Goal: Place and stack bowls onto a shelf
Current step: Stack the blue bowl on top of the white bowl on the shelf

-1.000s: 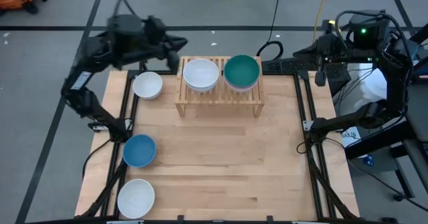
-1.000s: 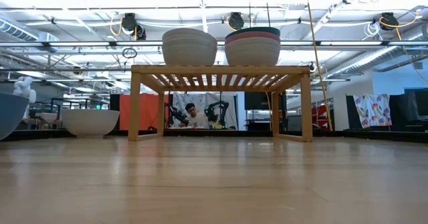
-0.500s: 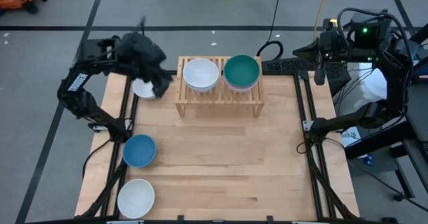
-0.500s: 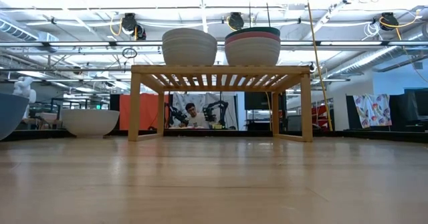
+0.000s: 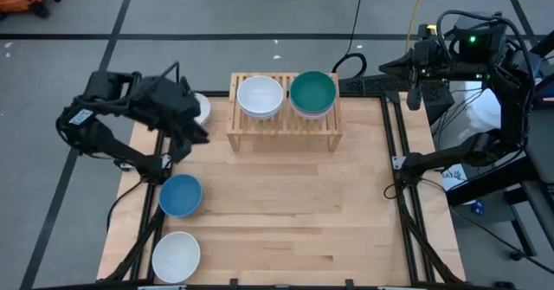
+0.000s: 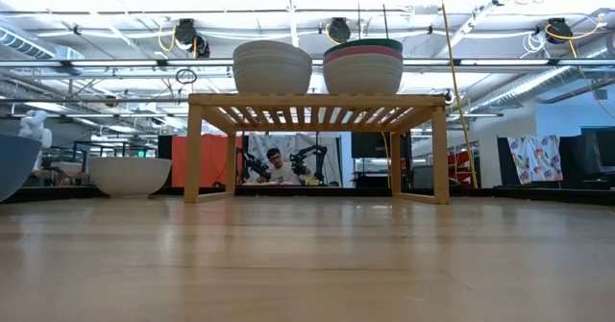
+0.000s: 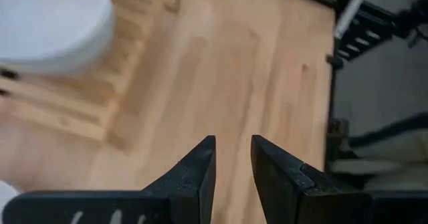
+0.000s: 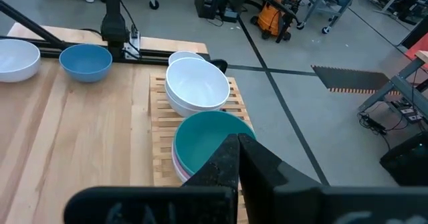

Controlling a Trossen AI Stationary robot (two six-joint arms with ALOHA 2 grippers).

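High view had the left gripper (image 5: 186, 132) hovering over the counter (image 5: 286, 203) around 10 o'clock, just off the left end of the shelf (image 5: 283, 124), with a white bowl (image 5: 200, 108) peeking out from behind the arm. Fingers (image 7: 198, 172) in the left wrist view were a little apart with nothing between them, just bare wood below.

Shelf sat at about 12 o'clock and already carried a white stack (image 5: 260, 96) on its left half and a dark green-topped stack (image 5: 312, 93) on the right, pink showing under the green in the low view. Blue bowl (image 5: 180, 195) was at 8 o'clock and another white one (image 5: 176, 255) near 7, both loose on the counter.

My guess was the step in hand was fetching the next bowl. To do it well I'd have opened wider, come straight down over one rim wall and pinched that, not the whole bowl. Then lift clear of the shelf edge before going sideways, and set it centred so the stack doesn't lean.

Right gripper (image 8: 237, 158) was parked off the counter at 2 o'clock, fingers together.
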